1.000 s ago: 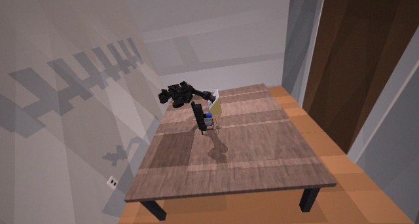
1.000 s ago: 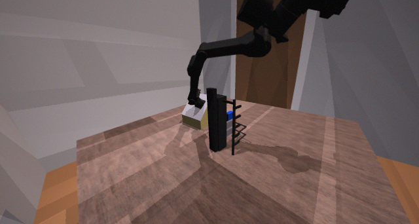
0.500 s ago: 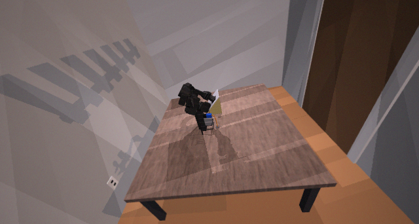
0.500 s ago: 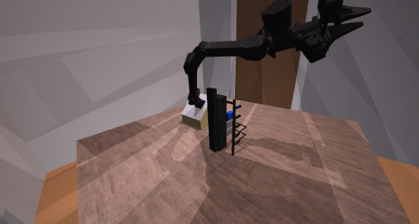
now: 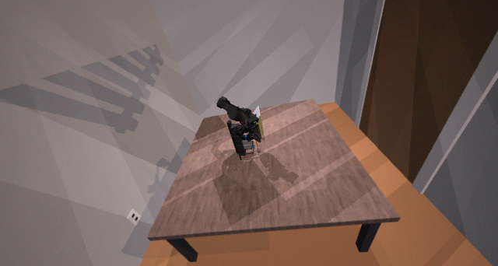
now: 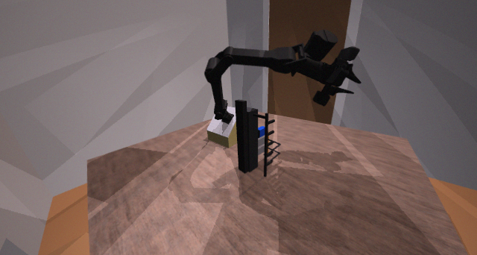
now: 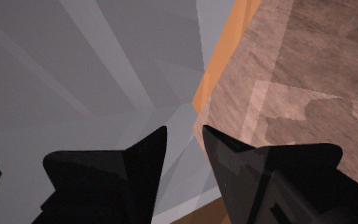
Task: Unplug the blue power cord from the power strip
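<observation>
My gripper (image 6: pixel 356 87) (image 7: pixel 184 130) is partly open, with nothing between its fingertips. In the exterior view it hangs high, to the right of and above a small blue piece (image 5: pixel 246 137) (image 6: pixel 261 131). The blue piece sits above a grey block (image 5: pixel 247 145) (image 6: pixel 261 145), behind a tall black upright (image 5: pixel 235 138) (image 6: pixel 242 139). Whether the blue piece is the plug, and which part is the power strip, I cannot tell. The wrist view shows none of these. The cord cannot be made out. In the top view the fingers are lost against the dark arm.
A thin black rack (image 6: pixel 265 165) with rungs stands beside the upright. The arm rises from a wedge with a white top and yellow sides (image 5: pixel 261 127) (image 6: pixel 218 139). All stand on the wooden table (image 5: pixel 311 188) (image 6: pixel 149 218). A wall outlet (image 5: pixel 134 216) is at the lower left.
</observation>
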You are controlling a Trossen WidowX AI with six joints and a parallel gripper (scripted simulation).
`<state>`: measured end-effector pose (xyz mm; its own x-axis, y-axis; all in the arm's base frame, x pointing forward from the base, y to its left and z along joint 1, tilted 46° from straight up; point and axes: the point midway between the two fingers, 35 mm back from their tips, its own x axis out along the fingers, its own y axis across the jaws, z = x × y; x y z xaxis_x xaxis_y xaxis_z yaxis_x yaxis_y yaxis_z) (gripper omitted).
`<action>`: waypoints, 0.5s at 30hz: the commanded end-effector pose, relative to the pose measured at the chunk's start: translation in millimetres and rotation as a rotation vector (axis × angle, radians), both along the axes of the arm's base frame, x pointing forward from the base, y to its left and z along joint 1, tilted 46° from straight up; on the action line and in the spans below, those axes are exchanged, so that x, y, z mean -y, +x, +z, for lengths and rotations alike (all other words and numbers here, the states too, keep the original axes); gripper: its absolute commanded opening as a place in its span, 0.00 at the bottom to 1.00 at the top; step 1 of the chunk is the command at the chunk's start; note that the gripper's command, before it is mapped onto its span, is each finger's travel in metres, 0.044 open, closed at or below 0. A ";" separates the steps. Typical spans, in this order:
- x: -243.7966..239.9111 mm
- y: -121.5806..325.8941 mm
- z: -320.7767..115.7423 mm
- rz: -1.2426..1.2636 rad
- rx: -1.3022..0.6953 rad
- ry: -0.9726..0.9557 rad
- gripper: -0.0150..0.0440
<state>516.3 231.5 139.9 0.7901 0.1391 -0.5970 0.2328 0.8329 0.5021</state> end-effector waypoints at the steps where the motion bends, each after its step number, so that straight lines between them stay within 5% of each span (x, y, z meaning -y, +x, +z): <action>1: 28.8 -53.0 -52.0 0.218 -0.200 -0.479 0.53; 15: 117.8 -184.6 -103.6 1.032 -0.768 -1.350 0.53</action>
<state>387.2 151.2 44.2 0.3994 -0.2960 -0.8677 -0.3729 0.8122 -0.4486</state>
